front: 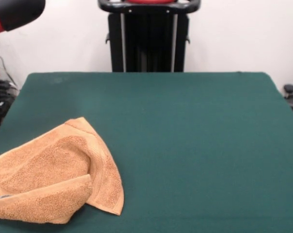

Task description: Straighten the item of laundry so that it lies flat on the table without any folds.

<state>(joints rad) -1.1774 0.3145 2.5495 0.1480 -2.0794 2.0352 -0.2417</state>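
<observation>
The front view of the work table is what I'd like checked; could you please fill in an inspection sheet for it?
Surface: green table, flat, mostly bare.
Job's things: orange towel at the near left corner, crumpled, with one edge folded over itself; not flat.
Clutter: nothing seen.
End effector: not in view; only a red and black arm segment at the top left.
Cables: dark cables beyond the table's left edge.
Surroundings: black pedestal, white wall.
</observation>
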